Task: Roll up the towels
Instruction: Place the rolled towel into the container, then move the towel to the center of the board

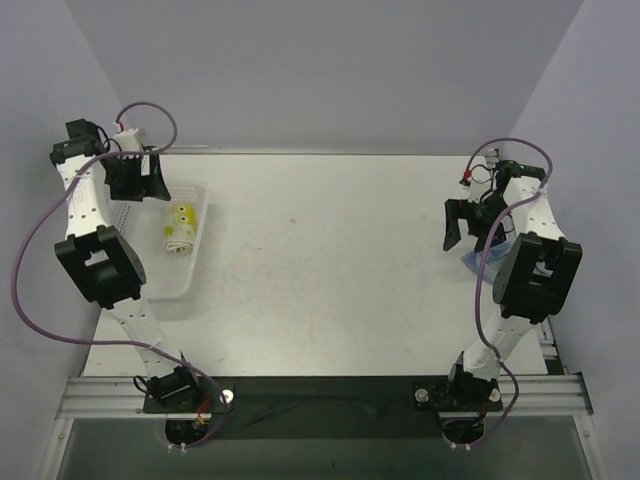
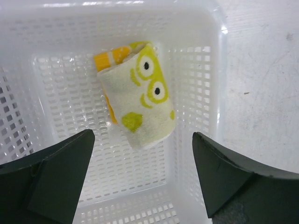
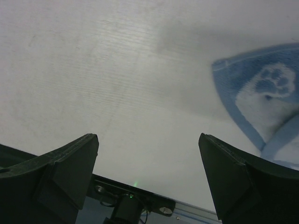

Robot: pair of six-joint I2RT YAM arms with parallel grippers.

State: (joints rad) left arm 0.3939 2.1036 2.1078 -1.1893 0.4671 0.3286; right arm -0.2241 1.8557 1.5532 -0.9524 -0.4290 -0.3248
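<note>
The cream-white towel (image 2: 136, 98) with yellow and green prints lies rolled up inside the white mesh basket (image 2: 196, 60); it also shows in the top view (image 1: 179, 227). My left gripper (image 1: 135, 178) is open and empty, hovering above the basket's far end, with the roll ahead of its fingers (image 2: 51, 182). The light blue towel (image 3: 261, 93), with a white patch and a paw print, lies on the table at the right; in the top view (image 1: 470, 260) it is mostly hidden under the right arm. My right gripper (image 1: 470, 225) is open and empty above the table, just left of it.
The white mesh basket (image 1: 198, 215) stands at the table's left side. The table's right edge and the metal frame rail (image 3: 140, 200) lie close to the right gripper. The white tabletop (image 1: 330, 260) spans the space between the arms.
</note>
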